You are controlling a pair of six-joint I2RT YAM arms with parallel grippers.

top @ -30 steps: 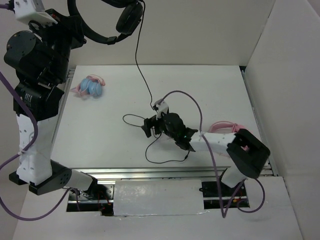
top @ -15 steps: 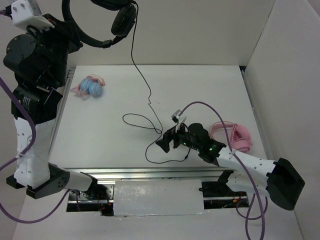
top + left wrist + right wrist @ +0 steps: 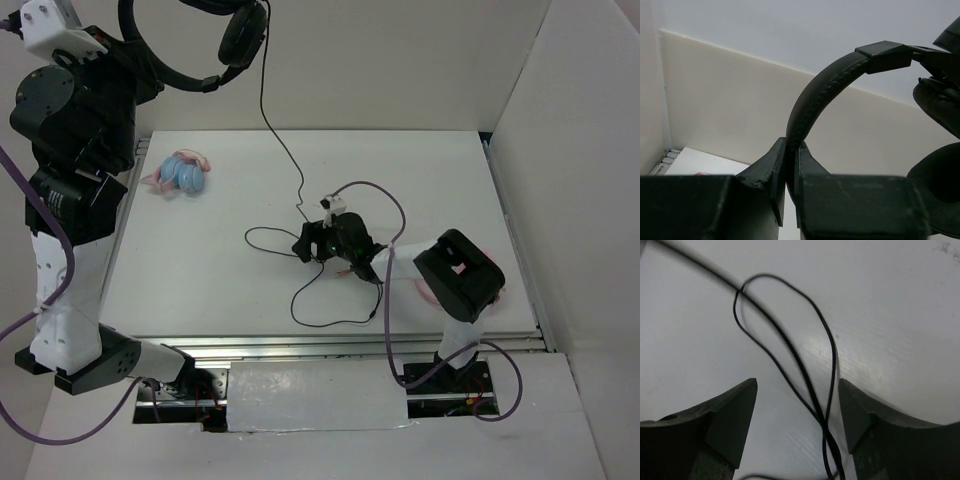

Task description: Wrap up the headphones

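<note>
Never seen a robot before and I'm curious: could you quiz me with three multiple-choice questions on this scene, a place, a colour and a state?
1. Relative to the white table, where are the black padded over-ear headphones? A lying on it; B held aloft by the left gripper; C under it.
2. What colours has the small folded headphone set at its far left? A green; B light blue and pink; C yellow.
3. How is the right gripper? A open around the thin black cable; B shut on it; C shut, empty.
Key: B, fingers clamp the headband; B, seen from above; A, strands lie between parted fingers.
</note>
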